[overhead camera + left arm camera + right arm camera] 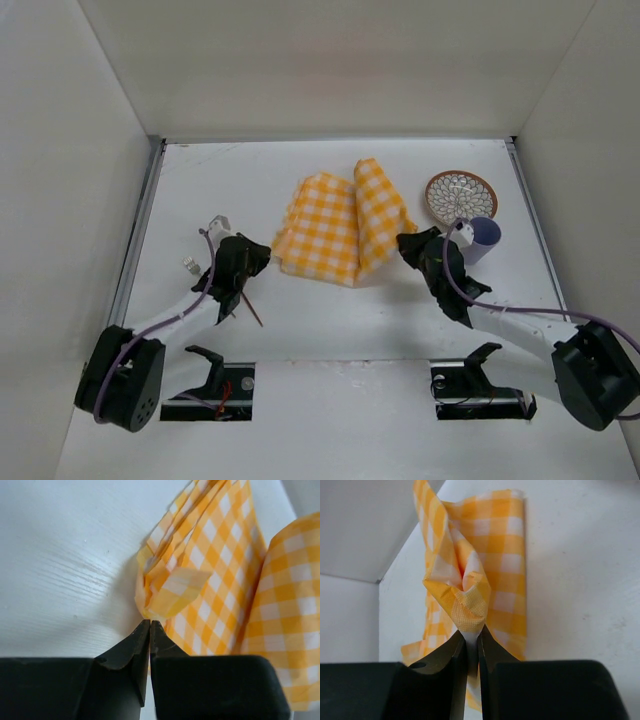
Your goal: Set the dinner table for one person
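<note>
The white tabletop (330, 330) is lying under the cloth (335, 228) and is spreading well beyond it on every side, out to thin rails at its edges. The yellow-and-white checked cloth is sitting near the middle and is not lying flat. Its left part is resting in layered folds, while its right part is rising as a tall fold that is leaning over the rest.

The left end effector (150, 624) is sitting at the cloth's near left corner with its jaws pressed together, leaving only a hairline slit. The tips are touching the curled corner of the cloth, but I cannot tell whether any layer is caught between them.

The right end effector (469, 632) is reaching in at the cloth's near right edge. Its jaws are standing narrow and are pinching a bunched corner of the cloth, which is puckering up just above the tips.

Right of the cloth's far corner, a round patterned plate (461, 197) is lying near it. A pale lilac cup (484, 240) is sitting right of the cloth's right edge; whether it is standing upright I cannot tell. Left of the cloth's near corner and nearer the arms, a thin dark stick (251, 307) is lying on the tabletop.
</note>
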Controlling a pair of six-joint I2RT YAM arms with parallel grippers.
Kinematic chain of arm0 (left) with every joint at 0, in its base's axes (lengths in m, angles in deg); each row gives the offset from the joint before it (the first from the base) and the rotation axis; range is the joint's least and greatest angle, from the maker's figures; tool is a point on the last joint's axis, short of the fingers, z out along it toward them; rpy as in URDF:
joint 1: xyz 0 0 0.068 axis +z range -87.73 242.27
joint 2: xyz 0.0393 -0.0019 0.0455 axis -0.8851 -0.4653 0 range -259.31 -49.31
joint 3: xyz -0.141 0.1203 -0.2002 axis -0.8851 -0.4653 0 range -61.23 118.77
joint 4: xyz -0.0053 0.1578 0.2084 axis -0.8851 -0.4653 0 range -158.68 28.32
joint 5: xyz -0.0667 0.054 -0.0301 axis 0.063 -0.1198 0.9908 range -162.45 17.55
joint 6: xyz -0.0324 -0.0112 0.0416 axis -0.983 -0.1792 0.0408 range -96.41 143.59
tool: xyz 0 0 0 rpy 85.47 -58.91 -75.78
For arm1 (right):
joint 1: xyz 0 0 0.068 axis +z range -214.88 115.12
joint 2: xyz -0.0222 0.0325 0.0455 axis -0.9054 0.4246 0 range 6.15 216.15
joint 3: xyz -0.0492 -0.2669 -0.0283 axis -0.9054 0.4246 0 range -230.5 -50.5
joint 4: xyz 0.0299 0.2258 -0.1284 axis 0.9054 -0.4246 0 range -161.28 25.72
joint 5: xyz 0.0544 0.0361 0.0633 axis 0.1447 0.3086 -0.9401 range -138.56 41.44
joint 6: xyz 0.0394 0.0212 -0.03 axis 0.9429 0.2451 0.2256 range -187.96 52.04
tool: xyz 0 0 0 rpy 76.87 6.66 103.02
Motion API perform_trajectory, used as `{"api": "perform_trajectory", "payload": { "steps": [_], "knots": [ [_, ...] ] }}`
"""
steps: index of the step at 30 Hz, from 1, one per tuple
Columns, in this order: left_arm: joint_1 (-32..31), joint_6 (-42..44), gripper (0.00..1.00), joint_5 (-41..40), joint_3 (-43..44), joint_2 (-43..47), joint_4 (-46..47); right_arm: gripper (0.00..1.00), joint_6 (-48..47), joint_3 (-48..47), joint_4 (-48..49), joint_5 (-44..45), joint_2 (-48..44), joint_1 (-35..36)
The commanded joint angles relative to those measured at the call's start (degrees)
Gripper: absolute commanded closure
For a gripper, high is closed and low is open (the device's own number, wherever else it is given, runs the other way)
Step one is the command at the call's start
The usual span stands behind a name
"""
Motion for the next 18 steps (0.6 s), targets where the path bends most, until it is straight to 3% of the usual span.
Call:
{"api": "perform_trajectory", "payload": {
  "steps": [1,6,10,13,18],
  "knots": [
    [1.5,0.3,0.97,-2.0,-3.4,5.0,-2.8,0.83,3.1,2.7,0.4,3.3,-3.0,-0.4],
    [2.5,0.0,0.92,-1.4,-5.9,10.1,-5.4,0.83,3.5,4.1,-7.7,6.8,-8.2,0.2],
    [0.6,2.2,0.63,1.4,-2.7,5.8,-4.7,0.83,3.9,5.4,-10.7,8.3,-13.6,0.5],
    [-0.9,4.3,0.48,5.0,0.8,0.4,-3.8,0.83,3.4,5.3,-12.2,7.8,-14.8,0.3],
    [-2.7,5.8,0.45,7.6,4.7,-9.3,-0.7,0.83,3.0,5.3,-12.0,7.2,-13.8,0.5]
  ]
}}
